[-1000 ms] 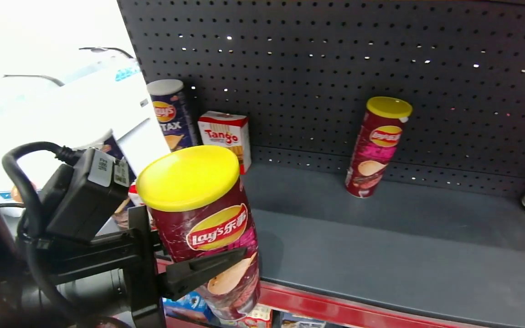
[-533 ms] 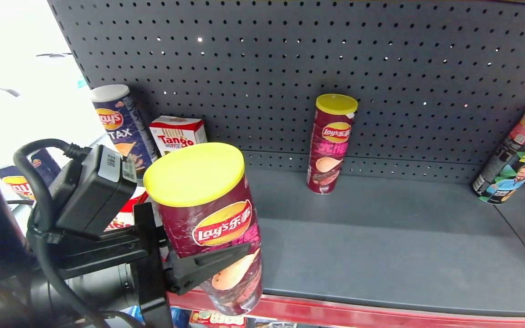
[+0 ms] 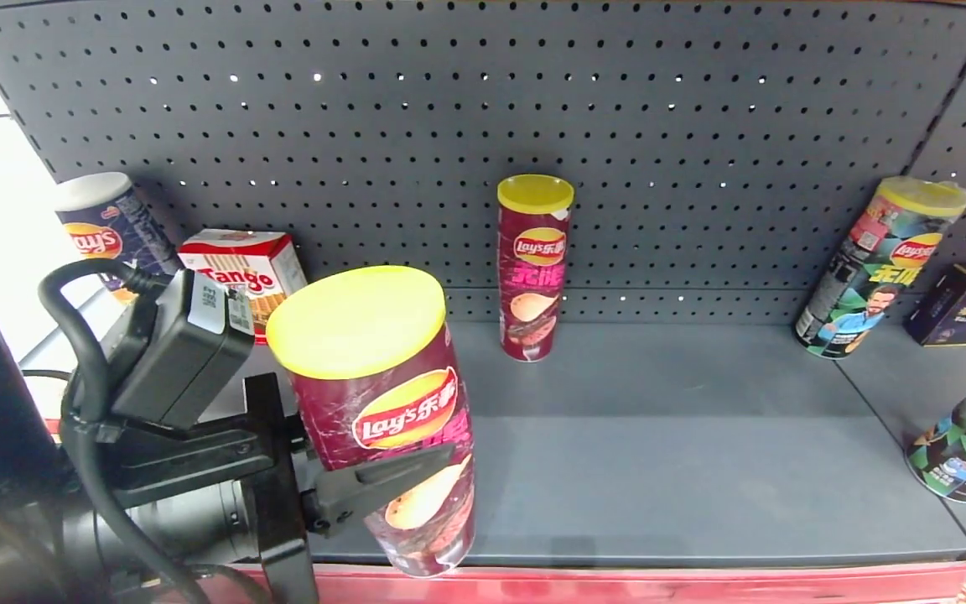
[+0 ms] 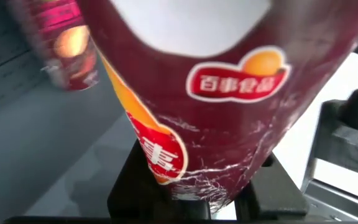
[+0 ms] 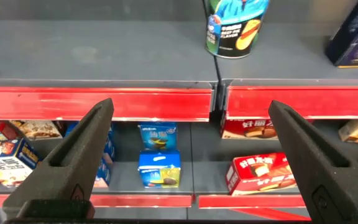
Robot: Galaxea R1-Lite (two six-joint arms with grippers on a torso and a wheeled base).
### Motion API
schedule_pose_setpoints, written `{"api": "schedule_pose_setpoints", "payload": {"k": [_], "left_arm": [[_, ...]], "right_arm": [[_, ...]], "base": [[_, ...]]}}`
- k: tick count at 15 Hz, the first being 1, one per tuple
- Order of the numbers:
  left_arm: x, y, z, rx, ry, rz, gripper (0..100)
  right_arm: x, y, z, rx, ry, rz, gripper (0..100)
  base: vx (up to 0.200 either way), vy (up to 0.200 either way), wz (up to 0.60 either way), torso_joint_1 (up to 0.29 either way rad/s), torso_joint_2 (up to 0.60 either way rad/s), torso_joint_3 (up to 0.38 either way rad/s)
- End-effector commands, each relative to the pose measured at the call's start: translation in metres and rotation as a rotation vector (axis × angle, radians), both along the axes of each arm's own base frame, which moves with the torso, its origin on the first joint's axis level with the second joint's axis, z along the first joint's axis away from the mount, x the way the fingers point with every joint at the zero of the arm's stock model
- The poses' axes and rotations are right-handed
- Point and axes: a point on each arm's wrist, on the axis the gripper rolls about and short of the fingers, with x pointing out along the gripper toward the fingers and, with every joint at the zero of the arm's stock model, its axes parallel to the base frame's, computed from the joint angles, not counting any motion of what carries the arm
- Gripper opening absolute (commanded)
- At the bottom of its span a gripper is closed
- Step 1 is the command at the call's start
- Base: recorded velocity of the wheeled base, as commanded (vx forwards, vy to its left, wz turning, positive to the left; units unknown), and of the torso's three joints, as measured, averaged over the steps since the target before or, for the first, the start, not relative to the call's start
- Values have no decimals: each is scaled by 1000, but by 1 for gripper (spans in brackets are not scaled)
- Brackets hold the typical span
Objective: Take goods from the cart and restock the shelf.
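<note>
Maroon can [image 3: 382, 394] clamped in your left gripper [image 3: 382, 488] at seven o'clock over the shelf [image 3: 659, 470] lip; carry it upright toward its twin [image 3: 533, 268] at twelve. Right gripper [image 5: 191, 112] hangs spread, empty.

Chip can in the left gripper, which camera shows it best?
Head view: the can shows whole, lid to base, in the left gripper. Left wrist view gives a close-up of its side; right wrist view faces lower shelves.
</note>
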Motion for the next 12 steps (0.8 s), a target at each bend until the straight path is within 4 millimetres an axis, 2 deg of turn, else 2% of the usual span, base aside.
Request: {"api": "schedule_pose_setpoints", "payload": {"k": [1,6,7,8,9,10,11,12], "left_arm": [[0,1,0,-1,0,0,0],[-3,4,-2,-3,2,-7,0],[-5,6,-3,-2,1,-6,0],[-9,9,-2,-15,-8,-2,0],[-10,11,-6,-10,0,4,0],[-11,12,-7,-9,-6,7,0],[-11,12,-7,-12,-5,13,0],[-11,13,-9,-6,2,16,0]], "right_arm": [[0,0,0,1,1,0,100],[0,0,0,-7,-2,-2,100],[-2,0,11,-26,-40,13,100],[-6,0,78,-23,-120,29,100],[6,0,109,7,-10,66,100],[-2,1,117,-17,-38,161,100],[-2,1,117,-30,-33,196,100],[-3,3,122,-61,-37,301,100]], "base": [[0,0,0,0,0,0],[0,0,0,0,0,0],[0,0,0,0,0,0],[0,0,0,0,0,0],[0,0,0,0,0,0],[0,0,0,0,0,0],[0,0,0,0,0,0],[0,0,0,0,0,0]]}}
